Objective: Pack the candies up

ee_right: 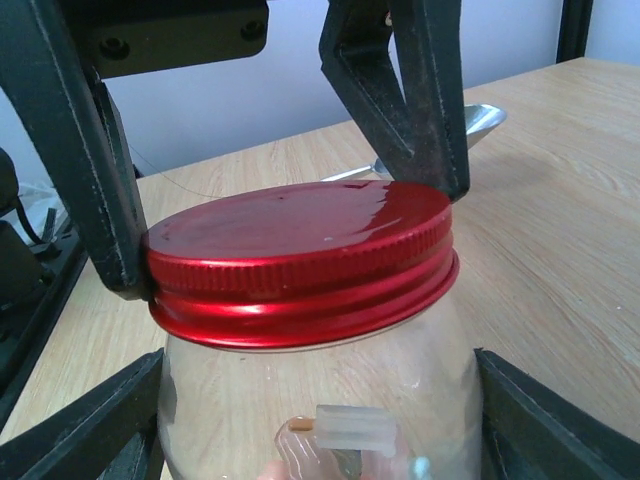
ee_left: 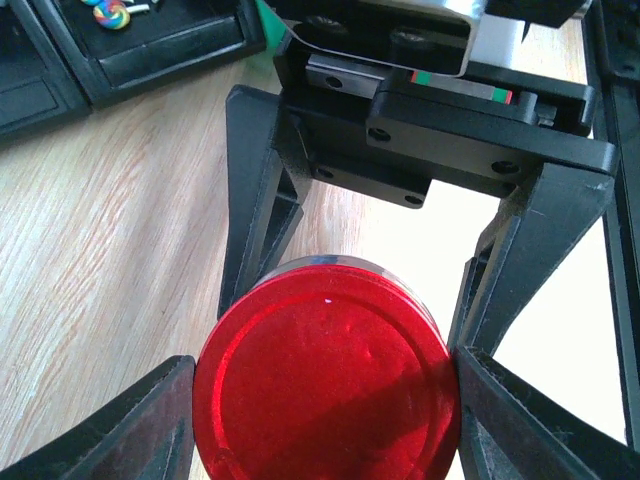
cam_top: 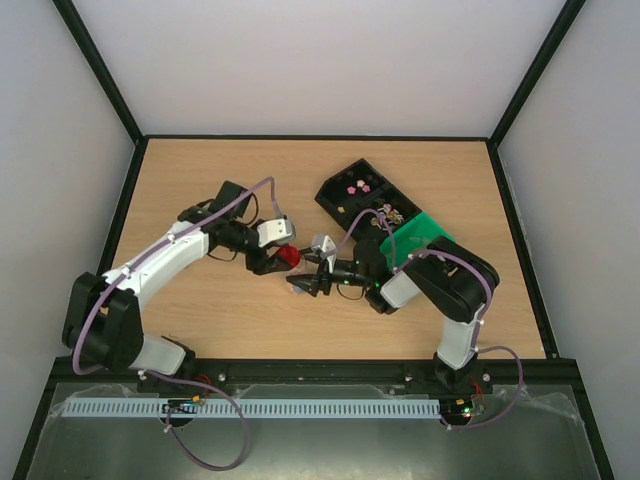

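Right wrist view: left pincer [ee_right: 285, 230] clamped on round red metal lid [ee_right: 300, 270], right pincer [ee_right: 320, 425] gripping clear glass jar [ee_right: 410, 370]. Tiny pastel candies [cam_top: 358, 186] sit in black compartment tray [cam_top: 322, 193], far right. We judge them light, loose, rolling: scoop, don't pinch.
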`<state>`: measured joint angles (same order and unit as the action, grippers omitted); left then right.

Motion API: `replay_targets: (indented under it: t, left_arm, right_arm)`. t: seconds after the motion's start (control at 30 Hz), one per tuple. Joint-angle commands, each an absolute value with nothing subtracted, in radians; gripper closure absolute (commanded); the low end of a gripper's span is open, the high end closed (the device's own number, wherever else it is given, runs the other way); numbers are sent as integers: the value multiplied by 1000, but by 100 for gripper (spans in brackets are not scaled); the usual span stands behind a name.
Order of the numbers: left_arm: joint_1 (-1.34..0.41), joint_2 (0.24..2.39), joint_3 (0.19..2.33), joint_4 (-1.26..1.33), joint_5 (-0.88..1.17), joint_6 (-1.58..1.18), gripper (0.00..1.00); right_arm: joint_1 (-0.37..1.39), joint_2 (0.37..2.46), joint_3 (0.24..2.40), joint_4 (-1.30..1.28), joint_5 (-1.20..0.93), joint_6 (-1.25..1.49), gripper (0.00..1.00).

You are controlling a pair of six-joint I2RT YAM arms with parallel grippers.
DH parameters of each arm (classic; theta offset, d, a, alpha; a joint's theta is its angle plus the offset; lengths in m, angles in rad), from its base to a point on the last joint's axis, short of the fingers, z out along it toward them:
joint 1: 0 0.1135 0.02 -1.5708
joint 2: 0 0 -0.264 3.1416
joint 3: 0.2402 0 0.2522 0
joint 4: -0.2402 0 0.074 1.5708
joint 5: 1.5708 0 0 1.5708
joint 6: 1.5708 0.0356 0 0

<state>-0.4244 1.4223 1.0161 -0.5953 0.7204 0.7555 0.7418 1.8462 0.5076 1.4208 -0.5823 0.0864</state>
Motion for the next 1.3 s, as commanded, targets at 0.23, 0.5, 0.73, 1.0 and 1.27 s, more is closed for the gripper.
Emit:
replay_targets:
  t: [0.23, 0.5, 0.73, 1.0, 1.27]
  left_arm:
    - [-467, 1383, 1014, -597, 693, 833, 69]
    - [-540, 1400, 1034, -573, 587, 780, 69]
    - [-579, 1411, 1027, -554, 501, 772, 69]
    - [-585, 1422, 997, -527, 545, 747, 64]
    - [-541, 1407, 957, -524, 679, 760, 60]
  right_arm:
    - [725, 1902, 506, 1405, -622, 58, 44]
    - [742, 1893, 538, 1305, -553, -4, 23]
    - [757, 1911, 538, 1304, -552, -10, 26]
    - [777, 1930, 559, 1328, -547, 0, 28]
    - [779, 1919, 530, 1359, -563, -32, 53]
